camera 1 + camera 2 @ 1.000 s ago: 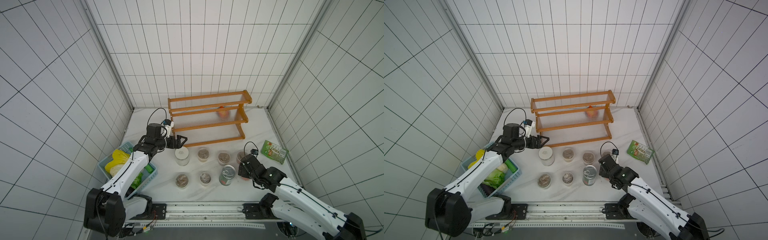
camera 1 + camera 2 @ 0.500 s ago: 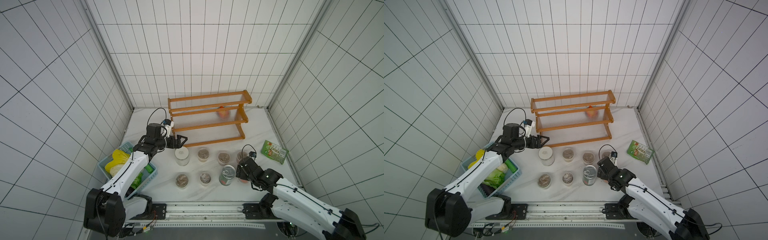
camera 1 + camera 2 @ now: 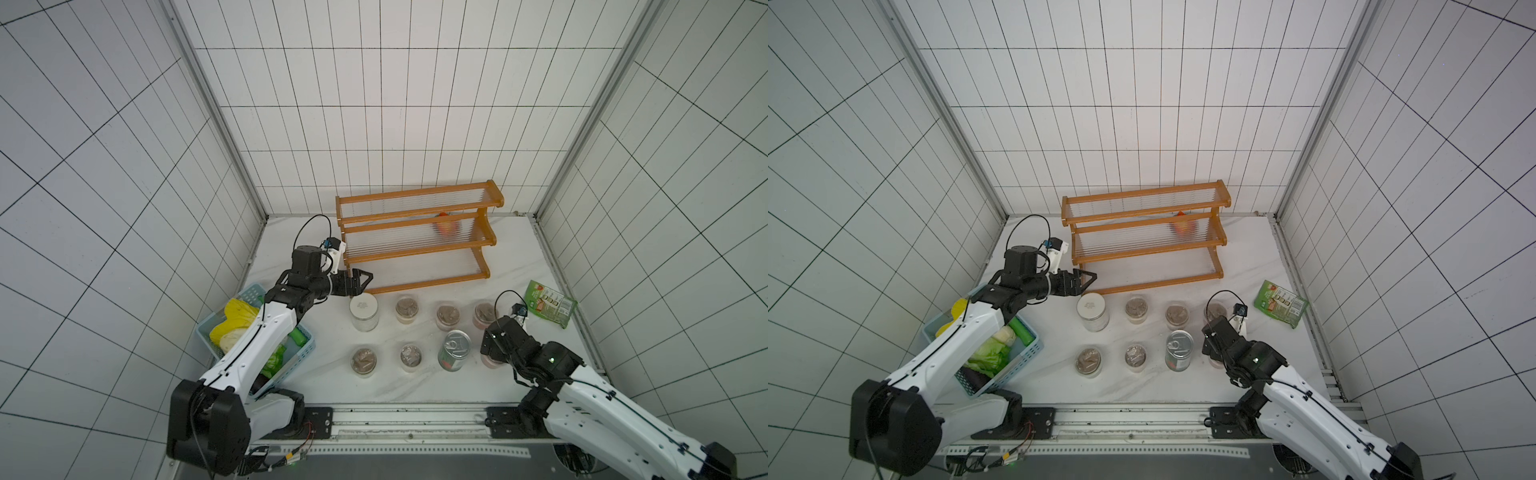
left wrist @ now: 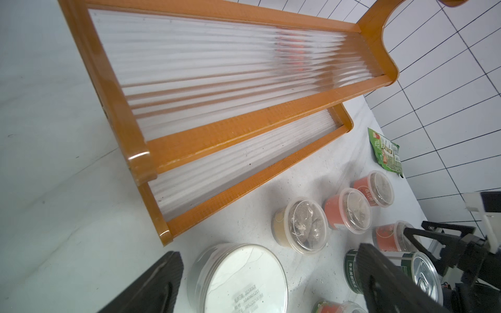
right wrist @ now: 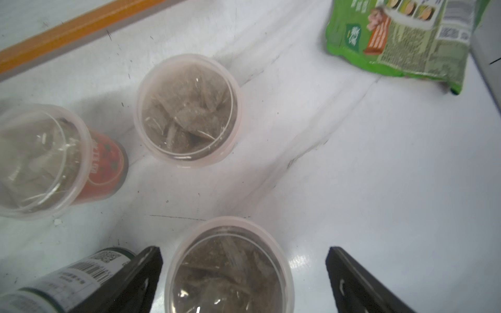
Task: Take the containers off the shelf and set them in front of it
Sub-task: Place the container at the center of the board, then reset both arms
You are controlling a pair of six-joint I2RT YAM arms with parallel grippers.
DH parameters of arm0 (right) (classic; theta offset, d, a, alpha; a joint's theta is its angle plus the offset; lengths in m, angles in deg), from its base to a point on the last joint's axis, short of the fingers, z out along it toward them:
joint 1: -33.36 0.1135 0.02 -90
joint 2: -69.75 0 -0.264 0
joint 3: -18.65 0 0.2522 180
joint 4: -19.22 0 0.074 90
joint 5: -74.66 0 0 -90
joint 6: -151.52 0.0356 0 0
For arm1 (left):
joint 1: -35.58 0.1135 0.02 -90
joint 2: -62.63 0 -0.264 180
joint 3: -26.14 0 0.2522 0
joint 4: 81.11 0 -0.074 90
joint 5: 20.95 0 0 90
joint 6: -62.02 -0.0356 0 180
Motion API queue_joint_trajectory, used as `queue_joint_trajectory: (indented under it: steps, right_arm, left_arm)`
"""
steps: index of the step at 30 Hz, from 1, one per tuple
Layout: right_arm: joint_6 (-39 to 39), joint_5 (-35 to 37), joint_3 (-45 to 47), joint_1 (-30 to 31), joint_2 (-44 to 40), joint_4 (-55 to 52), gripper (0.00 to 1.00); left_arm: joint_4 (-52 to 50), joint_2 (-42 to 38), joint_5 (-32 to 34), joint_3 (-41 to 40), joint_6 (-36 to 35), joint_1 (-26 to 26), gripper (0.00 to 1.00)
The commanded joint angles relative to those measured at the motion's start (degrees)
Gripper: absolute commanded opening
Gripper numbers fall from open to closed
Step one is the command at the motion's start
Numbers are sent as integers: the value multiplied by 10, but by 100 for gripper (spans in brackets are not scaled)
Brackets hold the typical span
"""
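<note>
The shelf (image 3: 415,286) stands at the back with bare tiers. In front of it stand a white-lidded jar (image 3: 363,309), a green tin can (image 3: 456,347) and several clear lidded cups in two rows. My left gripper (image 3: 358,280) hangs open just above and behind the jar, whose lid (image 4: 244,279) shows between the two fingers. My right gripper (image 5: 244,276) is open around a cup (image 5: 227,271) standing on the table beside the can (image 5: 67,279). One finger is close to the cup's side and the other is well clear of it. In both top views the right wrist covers most of that cup.
A light blue basket (image 3: 253,289) of vegetables lies under my left arm. A green snack packet (image 3: 550,303) sits at the right wall. Something orange-red (image 3: 446,224) shows blurred through the shelf's slats. Two more cups (image 5: 187,108) stand just beyond my right gripper.
My right gripper has opened wide, letting go of the cup, and its arm has shifted slightly. The left arm has not moved.
</note>
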Motion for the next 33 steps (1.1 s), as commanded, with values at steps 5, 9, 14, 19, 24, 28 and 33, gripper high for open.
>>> queue_joint_trajectory:
  steps: [5, 9, 14, 19, 24, 28, 33]
  right_arm:
    - [-194, 71, -107, -114, 65, 75, 99]
    - [-298, -7, -71, -271, 78, 248, 99]
    - [-389, -134, 40, -441, 142, 551, 99]
    - [-400, -227, 79, -518, 286, 777, 99]
    - [-411, -340, 44, -531, 396, 817, 99]
    - [-436, -372, 16, -509, 447, 831, 99]
    - [-430, -355, 26, -507, 447, 847, 99]
  left_arm:
    - [-62, -60, 153, -13, 19, 61, 98]
    - [-29, -32, 258, -25, 32, 108, 98]
    - [66, 29, 387, -42, 34, 133, 98]
    - [189, 57, 413, -93, 16, 145, 97]
    - [319, 104, 466, -118, -52, 122, 98]
    - [365, 138, 438, -136, -45, 130, 98]
    - [372, 147, 410, -131, -59, 133, 98]
